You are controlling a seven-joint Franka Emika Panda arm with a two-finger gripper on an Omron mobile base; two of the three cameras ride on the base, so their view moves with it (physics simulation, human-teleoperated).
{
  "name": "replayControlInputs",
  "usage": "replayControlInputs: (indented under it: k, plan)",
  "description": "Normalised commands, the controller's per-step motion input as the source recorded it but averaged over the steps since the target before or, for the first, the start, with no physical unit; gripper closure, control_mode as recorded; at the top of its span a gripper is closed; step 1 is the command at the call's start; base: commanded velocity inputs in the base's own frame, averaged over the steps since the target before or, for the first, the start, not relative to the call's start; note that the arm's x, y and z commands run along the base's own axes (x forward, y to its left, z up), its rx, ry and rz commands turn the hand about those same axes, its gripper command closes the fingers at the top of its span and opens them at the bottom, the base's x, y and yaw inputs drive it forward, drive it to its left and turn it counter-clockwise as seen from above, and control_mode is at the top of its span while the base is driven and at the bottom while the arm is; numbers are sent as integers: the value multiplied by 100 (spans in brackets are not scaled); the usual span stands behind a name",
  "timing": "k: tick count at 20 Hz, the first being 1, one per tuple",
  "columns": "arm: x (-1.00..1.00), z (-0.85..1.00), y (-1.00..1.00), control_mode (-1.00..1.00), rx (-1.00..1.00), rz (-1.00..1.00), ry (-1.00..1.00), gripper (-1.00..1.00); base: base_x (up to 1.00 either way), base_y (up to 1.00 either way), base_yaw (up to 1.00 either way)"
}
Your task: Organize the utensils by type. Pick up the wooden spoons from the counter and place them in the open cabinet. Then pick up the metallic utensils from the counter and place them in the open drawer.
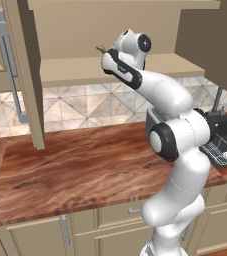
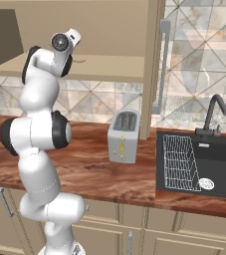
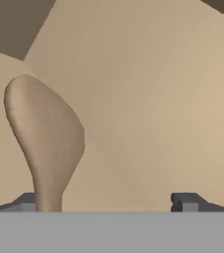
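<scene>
My arm reaches up into the open cabinet [image 1: 75, 70], with the hand over its tan shelf [image 2: 109, 67]. In the hand view my gripper [image 3: 105, 201] is open, its fingertips [image 3: 185, 200] set far apart. The pale wooden spoon [image 3: 47, 136] stands close by the left fingertip, bowl end pointing away from me, with the cabinet's inner walls behind it. A short end of the wooden spoon [image 1: 101, 49] pokes out beside the hand in the left base view. The reddish-brown counter [image 1: 75, 170] lies below. The metallic utensils and the open drawer are out of view.
The cabinet's open door [image 1: 27, 75] hangs left of the arm and another door [image 2: 154, 64] stands to its right. A silver toaster [image 2: 123, 135] sits on the counter [image 2: 84, 174]. A black sink [image 2: 219, 164] with a faucet [image 2: 214, 112] lies further right.
</scene>
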Motion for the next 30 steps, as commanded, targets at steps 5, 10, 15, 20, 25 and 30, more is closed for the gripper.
replayControlInputs:
  k: [5, 10, 15, 20, 25, 30]
  plan:
    - [0, 6, 9, -100, 28, -19, 27, -100, 0, 0, 0]
    - [0, 12, 13, -100, 32, -23, 4, -100, 0, 0, 0]
    - [-10, 1, 9, -100, 31, -24, 1, -100, 0, 0, 0]
    - [-21, -1, 5, -100, 31, -30, 5, -100, 0, 0, 0]
    - [-14, -1, 1, -100, 38, -35, 0, -100, 0, 0, 0]
    - [0, 1, 8, -100, 32, -30, 0, -100, 0, 0, 0]
